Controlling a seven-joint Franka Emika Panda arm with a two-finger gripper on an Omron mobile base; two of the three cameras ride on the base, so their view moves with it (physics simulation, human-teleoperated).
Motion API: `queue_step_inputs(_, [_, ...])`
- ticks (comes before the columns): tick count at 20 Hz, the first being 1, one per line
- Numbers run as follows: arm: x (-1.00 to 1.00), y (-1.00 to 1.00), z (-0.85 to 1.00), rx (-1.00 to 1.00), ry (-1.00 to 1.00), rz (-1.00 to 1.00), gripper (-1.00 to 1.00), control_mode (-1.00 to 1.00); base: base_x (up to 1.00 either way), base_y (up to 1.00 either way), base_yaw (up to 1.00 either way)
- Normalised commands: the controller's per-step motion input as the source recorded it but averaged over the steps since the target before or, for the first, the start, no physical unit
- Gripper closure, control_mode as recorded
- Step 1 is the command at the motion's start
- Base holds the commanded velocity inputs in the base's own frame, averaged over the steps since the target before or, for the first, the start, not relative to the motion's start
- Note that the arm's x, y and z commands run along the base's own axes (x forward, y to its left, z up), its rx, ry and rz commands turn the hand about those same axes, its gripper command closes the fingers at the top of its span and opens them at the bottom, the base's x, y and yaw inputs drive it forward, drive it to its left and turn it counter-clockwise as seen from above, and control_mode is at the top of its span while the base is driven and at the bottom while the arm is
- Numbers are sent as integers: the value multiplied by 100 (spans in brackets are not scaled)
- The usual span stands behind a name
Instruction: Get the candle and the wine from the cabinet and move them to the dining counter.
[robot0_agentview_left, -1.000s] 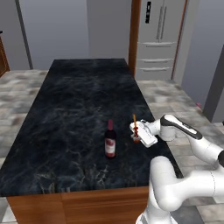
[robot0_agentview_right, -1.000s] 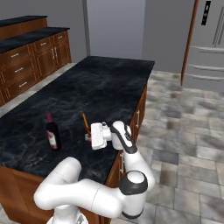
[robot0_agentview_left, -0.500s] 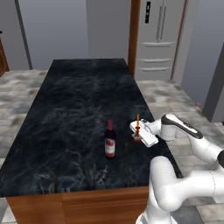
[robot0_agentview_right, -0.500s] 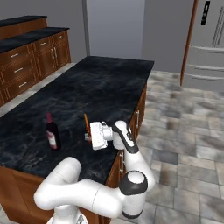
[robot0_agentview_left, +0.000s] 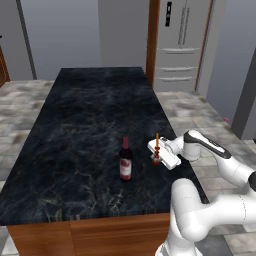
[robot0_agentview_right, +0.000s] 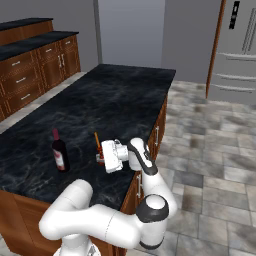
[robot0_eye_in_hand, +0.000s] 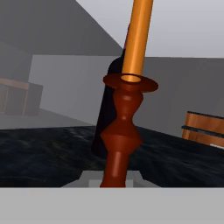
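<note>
Fingers (robot0_agentview_left: 157, 159) pinching dark red holder base of orange taper candle (robot0_agentview_left: 157, 142), upright just above the dining counter surface (robot0_agentview_left: 90, 120) near its right edge. Wine bottle (robot0_agentview_left: 125, 161) stands on surface at 9 o'clock of candle, near, apart. Refrigerator (robot0_agentview_left: 181, 45) at 12 o'clock, well apart.
</note>
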Motion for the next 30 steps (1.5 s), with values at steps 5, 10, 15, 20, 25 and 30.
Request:
queue_step_inputs(5, [4, 0, -20, 7, 0, 5, 100, -100, 0, 0, 0])
queue_step_inputs(10, [11, 0, -17, 4, 0, 4, 100, -100, 0, 0, 0])
queue_step_inputs(15, [12, 0, -17, 3, 0, 4, 100, -100, 0, 0, 0])
queue_step_inputs(20, [12, 0, -20, 1, 0, 3, -100, -100, 0, 0, 0])
queue_step_inputs(25, [14, -5, -21, 1, 2, 2, -100, -100, 0, 0, 0])
queue_step_inputs(30, [15, -8, -15, 0, 2, 0, -100, -100, 0, 0, 0])
